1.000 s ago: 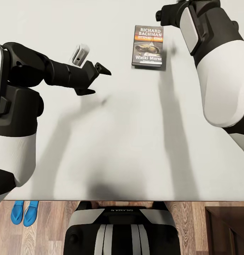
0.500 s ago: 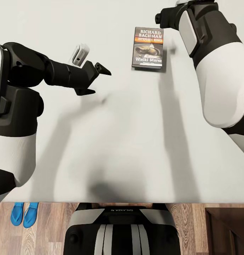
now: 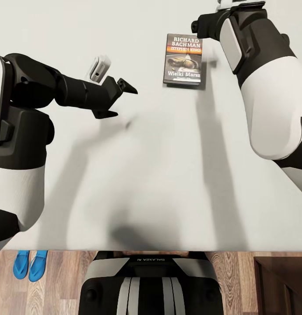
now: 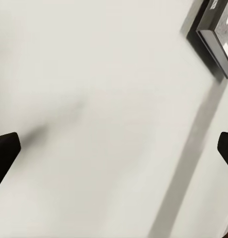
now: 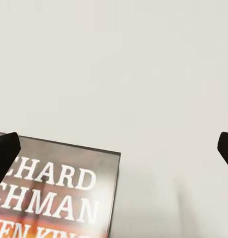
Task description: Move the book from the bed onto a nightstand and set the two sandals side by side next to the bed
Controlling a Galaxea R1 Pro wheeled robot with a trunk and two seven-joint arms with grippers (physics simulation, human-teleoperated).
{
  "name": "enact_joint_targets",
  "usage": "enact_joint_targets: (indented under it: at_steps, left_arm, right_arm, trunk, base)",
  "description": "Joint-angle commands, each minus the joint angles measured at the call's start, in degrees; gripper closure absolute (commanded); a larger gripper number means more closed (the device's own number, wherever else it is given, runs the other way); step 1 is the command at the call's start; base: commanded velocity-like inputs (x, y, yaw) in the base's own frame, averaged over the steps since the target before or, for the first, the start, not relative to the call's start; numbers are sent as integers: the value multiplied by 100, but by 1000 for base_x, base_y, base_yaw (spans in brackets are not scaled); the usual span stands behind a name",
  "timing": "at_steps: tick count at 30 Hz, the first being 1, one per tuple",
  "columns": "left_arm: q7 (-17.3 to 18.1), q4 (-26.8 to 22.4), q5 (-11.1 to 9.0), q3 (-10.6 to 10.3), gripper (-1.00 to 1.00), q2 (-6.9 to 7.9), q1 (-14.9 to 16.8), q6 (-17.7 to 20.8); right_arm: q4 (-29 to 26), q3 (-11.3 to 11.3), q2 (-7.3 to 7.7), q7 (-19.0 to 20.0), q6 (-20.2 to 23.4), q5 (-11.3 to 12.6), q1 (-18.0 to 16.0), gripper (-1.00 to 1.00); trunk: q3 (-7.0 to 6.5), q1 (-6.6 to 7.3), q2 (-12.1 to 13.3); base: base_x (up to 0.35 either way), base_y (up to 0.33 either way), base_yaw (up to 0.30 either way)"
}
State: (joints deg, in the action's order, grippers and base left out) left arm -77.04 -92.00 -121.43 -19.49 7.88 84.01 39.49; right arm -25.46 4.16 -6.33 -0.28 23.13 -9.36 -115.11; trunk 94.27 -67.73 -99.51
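The book (image 3: 182,59) lies flat on the bed's pale mattress (image 3: 151,175), its cover up and "RICHARD BACHMAN" readable. My right gripper (image 5: 114,148) is open and hovers above the book's (image 5: 59,193) title end without touching it; both fingertips sit at the edges of the right wrist view. In the head view my right forearm (image 3: 243,35) hides most of that gripper. My left gripper (image 3: 124,101) is open and empty over bare mattress, left of the book, whose corner (image 4: 218,34) shows in the left wrist view. The two blue sandals (image 3: 29,264) lie side by side on the wood floor by the bed's near edge.
A dark brown wooden piece of furniture (image 3: 282,284) stands on the floor at the lower right, beside the bed. My base (image 3: 151,284) is against the bed's near edge. A small white boxy part (image 3: 100,68) sits by my left wrist.
My right arm has moved a little over the bed. The book, the sandals and my left arm have not moved.
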Motion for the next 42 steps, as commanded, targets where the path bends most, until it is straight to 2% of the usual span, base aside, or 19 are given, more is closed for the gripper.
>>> enact_joint_targets:
  at_steps: [1,10,15,16,20,31,42]
  left_arm:
    - [-37,-2,-21,-2,-100,3,-1,53]
    - [-36,-2,-21,5,-100,3,-26,53]
    - [-38,-2,-21,4,-100,3,-31,55]
    - [-36,-2,-21,3,-100,3,-32,56]
    - [-35,-2,-21,0,-100,3,-33,58]
    - [-47,-2,-21,3,-100,3,-34,57]
    - [-47,-2,-21,6,-100,3,-34,58]
  right_arm:
    - [-6,45,-8,11,24,-53,3,-100]
    - [18,48,-2,11,-46,-56,116,-100]
    - [58,47,-5,12,-405,-52,230,-100]
    - [153,42,-5,11,-618,-48,262,-100]
    - [420,46,-2,11,-872,-41,261,-100]
    - [632,50,0,11,-1024,-33,246,-100]
    - [593,40,-29,-16,-1050,-56,274,-100]
  trunk:
    - [2,0,-1]
    - [2,0,-1]
    - [2,0,-1]
    - [2,0,-1]
    - [2,0,-1]
    - [2,0,-1]
    - [2,0,-1]
  base:
    - [13,0,0]
    - [6,0,0]
    - [2,0,0]
    - [0,0,0]
    - [18,0,0]
    - [105,0,0]
    - [22,0,0]
